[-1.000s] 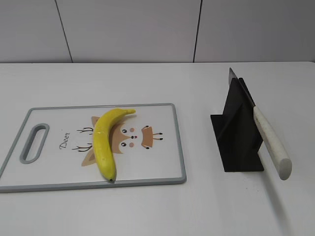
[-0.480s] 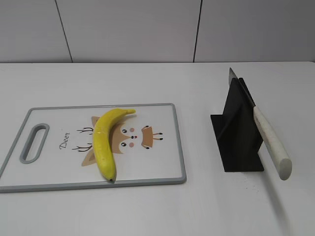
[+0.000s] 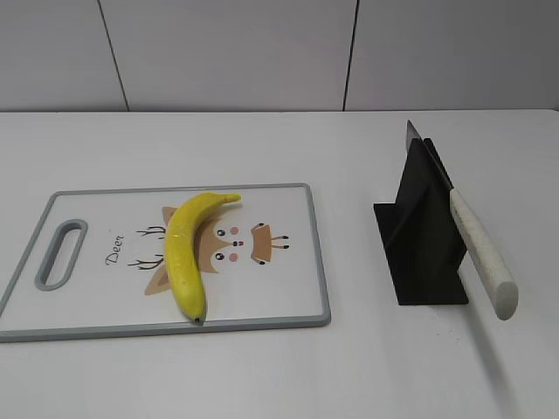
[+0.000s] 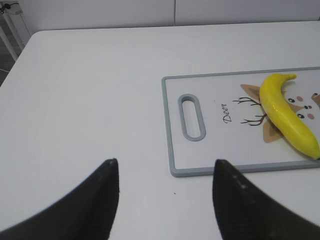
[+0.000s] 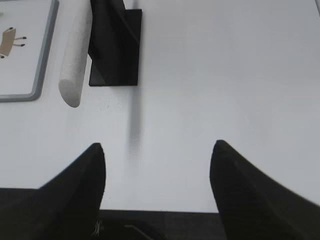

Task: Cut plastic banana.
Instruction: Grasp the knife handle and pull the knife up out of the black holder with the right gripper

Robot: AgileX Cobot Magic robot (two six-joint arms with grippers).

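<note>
White panelled walls are seen behind a white counter (image 3: 262, 148), on which a cutting board (image 3: 288, 262) with a grey rim and a printed deer cartoon is laid. The plastic banana (image 3: 183, 253) is set on that board, lying lengthwise over the deer picture, with its dark tip close to the board's near edge and its stem pointed toward the far side. An oval handle slot (image 3: 61, 253) is cut into the board's left end. Well apart from the board, on the right, a black knife stand (image 3: 419, 236) is placed, and a knife (image 3: 476, 249) with a pale speckled handle is held slanted in it, the handle end jutting out toward the camera. From the left wrist view, the left claw (image 4: 165, 172) is seen released, its dark fingers spread above bare counter near the board's handle end. From the right wrist view, the right claw (image 5: 157, 157) is likewise released, held over bare counter near the stand, nothing being gripped.
</note>
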